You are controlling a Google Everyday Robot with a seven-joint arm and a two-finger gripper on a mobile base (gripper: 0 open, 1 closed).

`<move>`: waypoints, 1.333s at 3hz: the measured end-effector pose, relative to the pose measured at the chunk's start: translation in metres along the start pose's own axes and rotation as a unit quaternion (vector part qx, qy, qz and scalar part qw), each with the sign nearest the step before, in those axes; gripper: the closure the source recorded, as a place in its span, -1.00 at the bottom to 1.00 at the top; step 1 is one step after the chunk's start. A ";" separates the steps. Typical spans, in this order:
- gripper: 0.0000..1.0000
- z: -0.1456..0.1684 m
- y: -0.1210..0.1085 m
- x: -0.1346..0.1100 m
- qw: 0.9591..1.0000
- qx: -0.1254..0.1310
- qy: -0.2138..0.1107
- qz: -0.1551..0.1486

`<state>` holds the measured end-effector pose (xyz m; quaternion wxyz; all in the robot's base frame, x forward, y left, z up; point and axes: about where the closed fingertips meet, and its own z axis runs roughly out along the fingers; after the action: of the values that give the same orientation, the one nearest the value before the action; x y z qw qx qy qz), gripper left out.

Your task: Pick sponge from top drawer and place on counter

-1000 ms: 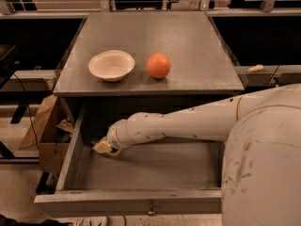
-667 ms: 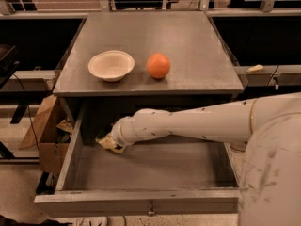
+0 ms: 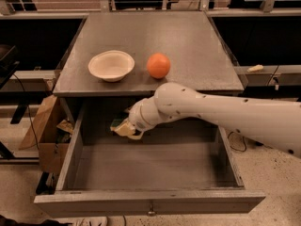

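Observation:
The top drawer (image 3: 141,202) is pulled wide open below the counter (image 3: 188,46). My white arm reaches in from the right. My gripper (image 3: 124,127) hangs over the drawer's back left part, just under the counter's front edge. It is shut on the sponge (image 3: 118,122), whose dark green face and yellow foam show between the fingers. The sponge is held off the drawer floor.
A white bowl (image 3: 111,65) and an orange ball (image 3: 158,65) sit side by side near the counter's front edge. A cardboard box (image 3: 43,132) stands on the floor left of the drawer. Dark shelving flanks the cabinet on both sides.
The gripper has risen and moved right and back with the sponge, from low at the drawer's left side to just under the counter's edge.

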<state>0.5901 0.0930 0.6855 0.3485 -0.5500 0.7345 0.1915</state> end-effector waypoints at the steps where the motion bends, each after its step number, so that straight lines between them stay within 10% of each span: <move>1: 1.00 -0.049 0.006 0.012 0.997 -0.033 0.065 -0.016; 2: 1.00 -0.085 0.014 0.017 0.994 -0.040 0.103 -0.019; 4: 1.00 -0.138 0.019 -0.058 0.988 -0.038 0.105 -0.103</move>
<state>0.5398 0.0466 0.8198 0.2666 -0.6522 0.6988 0.1235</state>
